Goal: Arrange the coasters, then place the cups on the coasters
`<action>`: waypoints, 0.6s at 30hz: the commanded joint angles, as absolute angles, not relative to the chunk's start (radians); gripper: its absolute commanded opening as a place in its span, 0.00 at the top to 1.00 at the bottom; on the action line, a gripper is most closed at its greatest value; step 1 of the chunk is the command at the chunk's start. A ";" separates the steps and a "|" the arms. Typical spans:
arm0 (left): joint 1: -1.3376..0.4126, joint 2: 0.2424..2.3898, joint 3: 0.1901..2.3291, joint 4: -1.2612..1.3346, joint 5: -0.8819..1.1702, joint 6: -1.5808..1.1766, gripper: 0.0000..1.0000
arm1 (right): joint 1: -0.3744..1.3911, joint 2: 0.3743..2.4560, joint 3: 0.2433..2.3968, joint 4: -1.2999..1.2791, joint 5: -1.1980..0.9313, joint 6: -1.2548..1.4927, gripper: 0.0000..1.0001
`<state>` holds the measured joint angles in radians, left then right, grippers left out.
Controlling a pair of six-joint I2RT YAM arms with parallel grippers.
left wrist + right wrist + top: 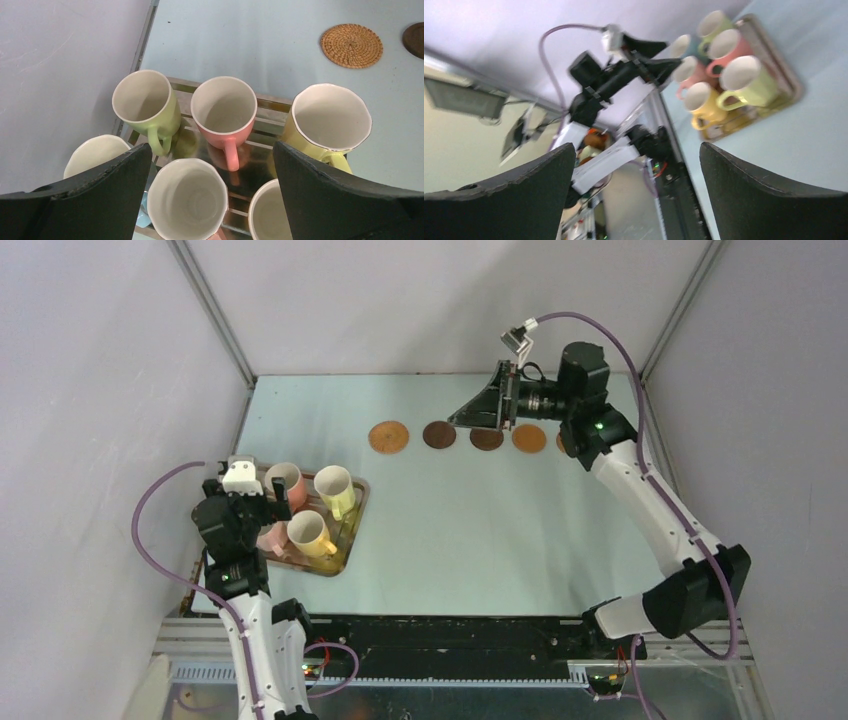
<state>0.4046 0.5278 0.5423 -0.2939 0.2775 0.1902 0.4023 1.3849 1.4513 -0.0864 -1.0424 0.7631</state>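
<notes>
Several coasters lie in a row at the back of the table: a woven tan coaster (389, 436) (351, 46), two dark brown coasters (438, 434) (487, 438) and orange-brown coasters (529, 438). The cups stand together on a metal tray (345, 550): light green (145, 102), salmon pink (223, 110) (284, 480), pale yellow-green (330, 120) (335, 490), yellow (310, 532), and a pale pink one (187, 200) right below my left gripper (211, 150) (250, 515), which hangs open above them, holding nothing. My right gripper (478, 412) (636, 150) is open and empty, raised over the dark brown coasters.
The tray (260, 107) sits at the table's left side, close to the left wall. In the blurred right wrist view the left arm (614, 80) and the cups' tray (789, 85) show across the table. Grey walls close in the back and both sides.
</notes>
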 commanded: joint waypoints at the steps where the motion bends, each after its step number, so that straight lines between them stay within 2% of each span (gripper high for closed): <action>1: 0.414 0.515 0.560 -0.260 0.273 0.174 0.02 | 0.415 1.456 1.487 -0.193 -0.861 0.586 0.00; 5: 0.414 0.509 0.559 -0.260 0.276 0.172 0.02 | 0.505 1.571 1.633 -0.440 -0.651 0.354 0.01; 11: 0.414 0.505 0.555 -0.258 0.273 0.173 0.02 | 0.714 1.743 1.774 -0.601 -0.399 0.118 0.00; 18: 0.414 0.521 0.556 -0.255 0.260 0.173 0.02 | 0.886 2.025 2.060 -0.778 -0.192 0.094 0.01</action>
<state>0.4046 0.5171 0.5423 -0.2939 0.2718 0.1864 0.8242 1.9266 1.9263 -0.6411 -0.3569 0.1501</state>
